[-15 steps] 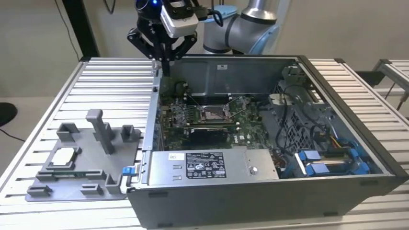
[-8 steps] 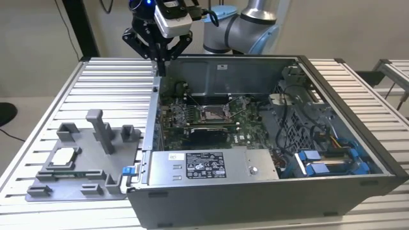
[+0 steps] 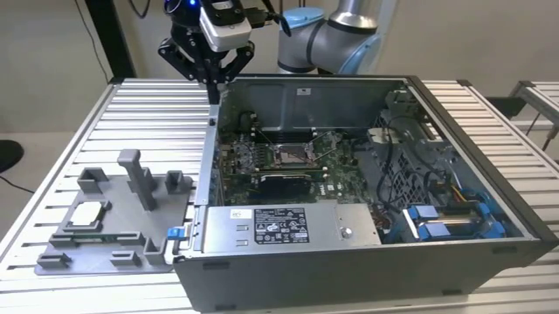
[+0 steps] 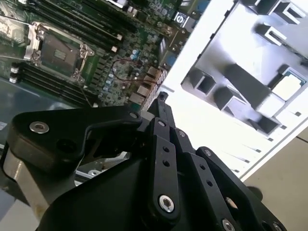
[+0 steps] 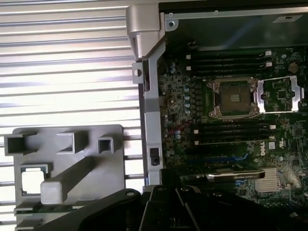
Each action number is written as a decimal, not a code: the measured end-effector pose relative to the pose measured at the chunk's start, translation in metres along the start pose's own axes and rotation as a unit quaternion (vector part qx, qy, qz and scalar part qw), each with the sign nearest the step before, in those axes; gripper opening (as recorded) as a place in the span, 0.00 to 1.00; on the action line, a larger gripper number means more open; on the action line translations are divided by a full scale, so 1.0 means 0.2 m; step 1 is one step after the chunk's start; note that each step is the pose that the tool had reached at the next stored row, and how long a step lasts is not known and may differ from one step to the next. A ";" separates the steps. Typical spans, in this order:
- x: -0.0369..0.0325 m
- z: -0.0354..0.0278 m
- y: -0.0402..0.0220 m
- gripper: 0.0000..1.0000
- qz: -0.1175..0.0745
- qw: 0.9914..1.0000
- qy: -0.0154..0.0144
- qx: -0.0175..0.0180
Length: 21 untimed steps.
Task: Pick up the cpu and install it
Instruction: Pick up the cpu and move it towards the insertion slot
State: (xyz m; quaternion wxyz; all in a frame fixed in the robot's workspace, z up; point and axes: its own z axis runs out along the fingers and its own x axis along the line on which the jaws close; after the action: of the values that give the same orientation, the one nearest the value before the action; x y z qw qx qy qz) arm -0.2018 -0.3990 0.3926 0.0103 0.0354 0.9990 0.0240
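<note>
So, my jaws are pinched together on nothing, hanging over a back corner of the open computer case (image 3: 349,275). The cpu (image 3: 88,214) lies in its pocket in the grey tray (image 3: 88,254) on the slatted surface (image 3: 148,118), well apart from me.

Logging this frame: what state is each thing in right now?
cpu: lying flat in its tray slot, not gripped.
tray: beside the case, holding the cpu.
socket: cover swung open, empty.
case: on its side, side panel off.
gripper: shut, empty, above a corner of the case, away from the cpu.
</note>
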 end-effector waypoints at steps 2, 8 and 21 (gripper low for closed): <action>0.027 -0.001 -0.003 0.00 0.000 1.000 0.000 0.000; 0.103 -0.003 -0.014 0.00 0.000 1.000 0.000 -0.001; 0.258 -0.009 -0.077 0.00 0.000 1.000 0.000 -0.002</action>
State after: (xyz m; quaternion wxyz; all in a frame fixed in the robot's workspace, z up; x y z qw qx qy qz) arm -0.2544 -0.4106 0.3926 0.0102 0.0353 0.9990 0.0265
